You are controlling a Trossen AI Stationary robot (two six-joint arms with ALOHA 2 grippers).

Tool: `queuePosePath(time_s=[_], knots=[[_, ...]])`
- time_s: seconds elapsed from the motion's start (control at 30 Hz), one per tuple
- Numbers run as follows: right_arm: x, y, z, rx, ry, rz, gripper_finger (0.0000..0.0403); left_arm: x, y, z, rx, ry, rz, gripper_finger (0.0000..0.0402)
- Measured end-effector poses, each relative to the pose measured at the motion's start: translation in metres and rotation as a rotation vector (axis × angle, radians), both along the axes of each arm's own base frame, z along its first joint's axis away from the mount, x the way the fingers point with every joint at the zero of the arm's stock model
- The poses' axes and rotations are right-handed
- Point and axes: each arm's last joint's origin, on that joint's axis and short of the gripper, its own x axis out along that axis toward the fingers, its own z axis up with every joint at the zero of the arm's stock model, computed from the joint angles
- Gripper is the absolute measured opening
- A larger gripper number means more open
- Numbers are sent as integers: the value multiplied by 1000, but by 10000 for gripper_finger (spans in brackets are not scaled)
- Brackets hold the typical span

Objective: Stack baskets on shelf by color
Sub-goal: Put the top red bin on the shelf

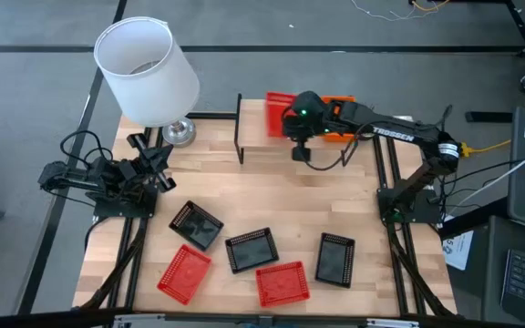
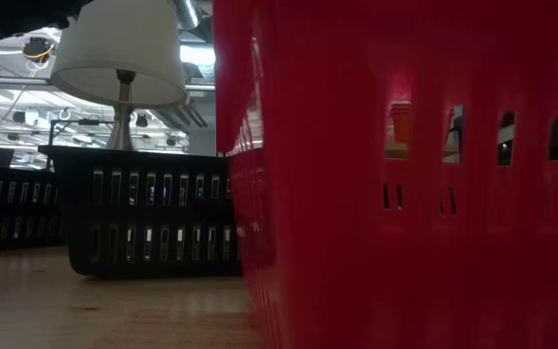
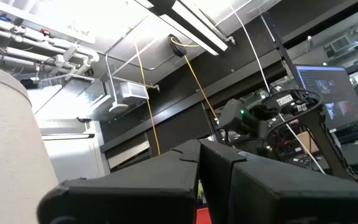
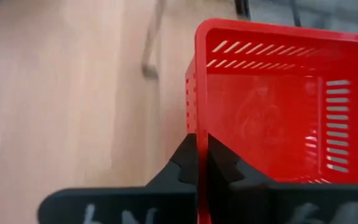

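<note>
My right gripper [image 4: 201,163] is over the shelf [image 1: 239,128] at the table's far side and is shut on a red basket [image 1: 277,113]. An orange basket [image 1: 342,128] sits just right of it, partly hidden by the arm. Two more red baskets [image 1: 184,271] [image 1: 283,283] and three black baskets [image 1: 196,223] [image 1: 251,249] [image 1: 336,260] lie on their bottoms on the tabletop near the front edge. My left gripper [image 1: 158,170] waits at the table's left side, shut and touching nothing. My right gripper holds the red basket by the rim of one side wall [image 4: 199,127], with one finger inside the basket and one outside. The fingers come from above, pointing down into the open top. Whether the basket's bottom rests on the shelf, I cannot tell.
A lamp with a white shade [image 1: 147,68] and metal base [image 1: 180,133] stands at the far left corner, beside the left arm. Bare tabletop [image 1: 272,196] lies between the shelf and the front row of baskets. In the low view a red basket wall [image 2: 405,194] blocks the right half.
</note>
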Motion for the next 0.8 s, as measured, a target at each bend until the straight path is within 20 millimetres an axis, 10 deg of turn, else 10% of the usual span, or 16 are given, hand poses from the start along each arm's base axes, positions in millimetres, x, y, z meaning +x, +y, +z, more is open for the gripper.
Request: queuePosePath(time_s=[0.23,0.8], knots=[[37,-11,-28,2,-20,43,0,0,0,0,0,-1,0,0],[69,-11,-18,19,43,-70,5,0,0,0,0,0,0,0]])
